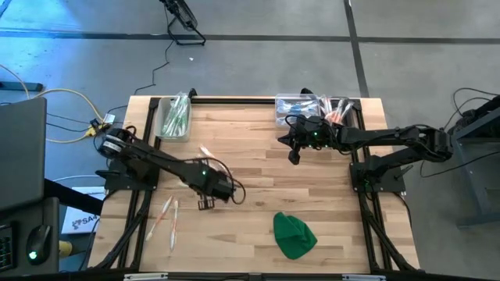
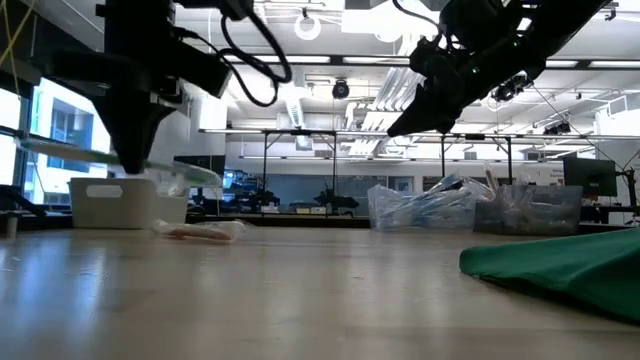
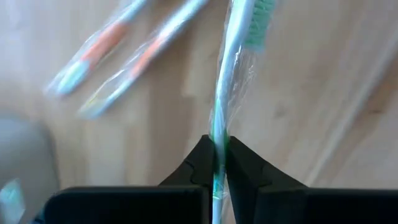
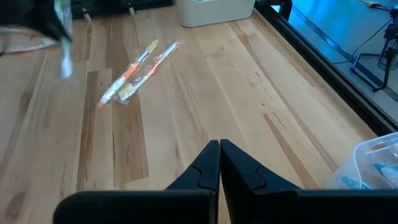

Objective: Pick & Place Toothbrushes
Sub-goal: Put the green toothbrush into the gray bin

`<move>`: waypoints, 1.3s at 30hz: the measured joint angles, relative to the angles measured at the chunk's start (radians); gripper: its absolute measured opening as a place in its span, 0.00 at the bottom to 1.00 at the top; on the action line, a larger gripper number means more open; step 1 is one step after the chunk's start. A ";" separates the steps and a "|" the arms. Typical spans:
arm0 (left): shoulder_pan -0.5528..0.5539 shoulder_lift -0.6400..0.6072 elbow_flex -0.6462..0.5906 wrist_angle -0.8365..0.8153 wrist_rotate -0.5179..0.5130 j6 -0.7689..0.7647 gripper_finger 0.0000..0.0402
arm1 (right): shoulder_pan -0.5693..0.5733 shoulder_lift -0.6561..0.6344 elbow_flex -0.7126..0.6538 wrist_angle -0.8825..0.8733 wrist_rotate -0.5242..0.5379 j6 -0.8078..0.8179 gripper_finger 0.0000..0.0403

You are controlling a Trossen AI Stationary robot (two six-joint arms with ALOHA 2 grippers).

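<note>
Left gripper [image 3: 218, 155] clamped mid-handle on thin green-accented, film-wrapped toothbrush [image 3: 231, 81], lifted above table centre-left. Light, stiff, slippery wrap: likely to pivot, so grip near middle. Right gripper [image 4: 219, 155] closed, empty, just right of centre.

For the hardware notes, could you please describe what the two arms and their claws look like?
Both arms are dark, slim and jointed, with black cables looping along them. A small green light glows on the left arm near its claw and on the right arm near its claw. Each claw ends in two black, wedge-shaped fingers.
</note>
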 joint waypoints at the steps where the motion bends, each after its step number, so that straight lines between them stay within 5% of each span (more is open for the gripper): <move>1: 0.015 -0.011 0.000 -0.028 -0.001 -0.019 0.04 | 0.000 0.000 0.000 -0.001 0.000 0.000 0.01; 5: 0.074 -0.069 0.000 -0.130 -0.050 -0.093 0.04 | 0.000 0.000 0.000 -0.004 0.000 0.000 0.01; 11: 0.165 -0.180 0.000 -0.221 -0.269 -0.151 0.04 | 0.000 0.000 0.000 -0.005 0.000 0.000 0.01; 25: 0.474 -0.533 -0.044 -0.181 -0.737 -0.294 0.04 | 0.000 0.000 0.000 -0.001 0.000 0.004 0.01; 39: 0.766 -0.689 -0.432 0.229 -0.795 -0.325 0.04 | 0.000 0.000 0.000 0.000 0.004 0.002 0.01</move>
